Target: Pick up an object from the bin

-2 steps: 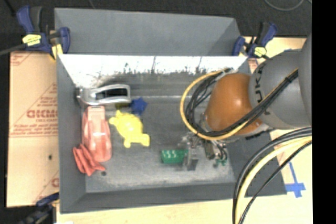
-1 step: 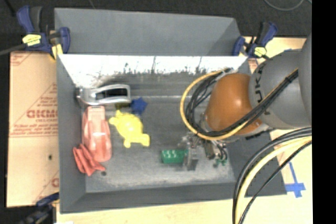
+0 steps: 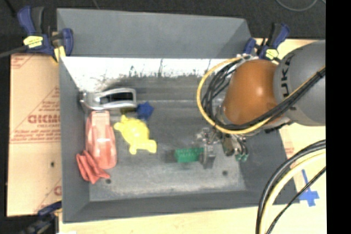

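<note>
You have the gripper (image 3: pixel 209 156) set low in the front right part of the grey bin (image 3: pixel 164 35), beneath the robot's orange wrist cover. Whether it is open or closed cannot be told from the camera view, and no object is seen inside it. The nearest object is a small green flat piece (image 3: pixel 186 155), lying on the bin floor just beside the gripper, on its left in the camera view; contact cannot be confirmed. Its long axis runs roughly left to right, along the front wall, so one end faces the gripper. In my judgement a short shift leftward would place the gripper over it. The yellow toy figure (image 3: pixel 135 135), the blue piece (image 3: pixel 145 110) and the pink translucent object (image 3: pixel 102 140) lie well apart, further left.
</note>
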You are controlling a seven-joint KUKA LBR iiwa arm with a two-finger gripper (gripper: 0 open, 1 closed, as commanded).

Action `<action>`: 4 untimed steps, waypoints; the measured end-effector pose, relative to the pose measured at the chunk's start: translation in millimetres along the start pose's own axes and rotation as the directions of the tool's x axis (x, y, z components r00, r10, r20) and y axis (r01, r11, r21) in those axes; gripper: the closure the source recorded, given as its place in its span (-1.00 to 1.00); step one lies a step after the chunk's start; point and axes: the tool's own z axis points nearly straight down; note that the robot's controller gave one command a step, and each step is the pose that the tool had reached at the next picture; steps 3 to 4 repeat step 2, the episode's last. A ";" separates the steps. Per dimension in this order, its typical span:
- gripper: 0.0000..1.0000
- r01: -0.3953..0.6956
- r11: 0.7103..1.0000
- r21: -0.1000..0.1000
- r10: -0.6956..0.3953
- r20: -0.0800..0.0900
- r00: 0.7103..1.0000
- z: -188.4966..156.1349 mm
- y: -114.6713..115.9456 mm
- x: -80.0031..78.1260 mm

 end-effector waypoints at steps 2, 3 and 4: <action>1.00 0.031 1.000 0.001 -0.031 0.002 1.000 -120.8 0.0 -6.9; 1.00 0.031 1.000 0.001 -0.031 0.002 1.000 -120.8 0.0 -6.9; 1.00 0.031 1.000 0.001 -0.031 0.002 1.000 -120.8 0.0 -6.9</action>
